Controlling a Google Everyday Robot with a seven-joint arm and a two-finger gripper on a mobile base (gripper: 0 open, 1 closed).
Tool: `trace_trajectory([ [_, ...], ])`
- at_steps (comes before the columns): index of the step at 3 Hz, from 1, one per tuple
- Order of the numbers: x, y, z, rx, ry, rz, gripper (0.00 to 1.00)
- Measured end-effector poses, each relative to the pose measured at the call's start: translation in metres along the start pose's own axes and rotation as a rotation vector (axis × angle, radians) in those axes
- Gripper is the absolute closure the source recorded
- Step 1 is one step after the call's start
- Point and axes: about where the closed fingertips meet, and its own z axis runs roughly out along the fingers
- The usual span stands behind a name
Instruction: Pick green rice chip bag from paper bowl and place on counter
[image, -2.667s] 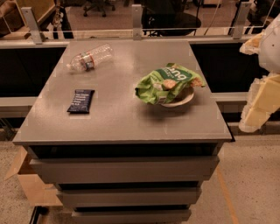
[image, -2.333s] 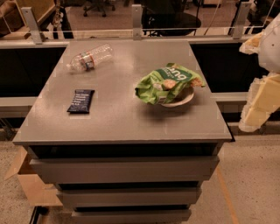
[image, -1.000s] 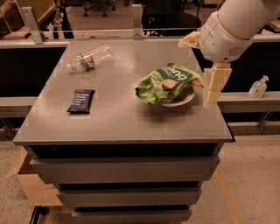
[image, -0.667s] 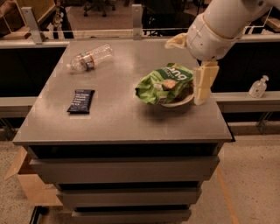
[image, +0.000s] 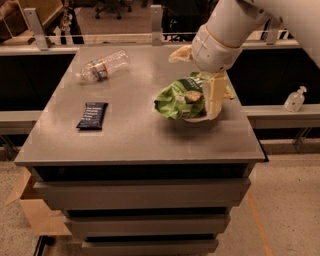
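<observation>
The green rice chip bag (image: 179, 98) lies crumpled in the paper bowl (image: 197, 119), covering most of it, on the right half of the grey counter (image: 140, 137). My gripper (image: 194, 85) hangs from the white arm that comes in from the upper right. It is open just above the bag's right part. One pale finger (image: 214, 96) points down over the bag's right side. The other finger (image: 180, 54) sticks out to the left, above and behind the bag. Nothing is held.
A clear plastic bottle (image: 102, 67) lies at the counter's back left. A dark blue snack bar wrapper (image: 92, 115) lies on the left. A sanitizer bottle (image: 295, 98) stands on the ledge to the right. A cardboard box (image: 30, 210) is on the floor at lower left.
The arm has swung in from the right edge of view, moving left and down until the gripper is over the bag. Bag, bowl, bottle and wrapper have not moved.
</observation>
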Motion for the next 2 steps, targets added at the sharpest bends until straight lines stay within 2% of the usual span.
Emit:
trace_trajectory([
  [1,-0.0055,-0.0053,0.0104,-0.019,-0.008,-0.025,0.0],
  [2,-0.0067,-0.0078,0.02,-0.038,0.001,-0.034,0.18],
])
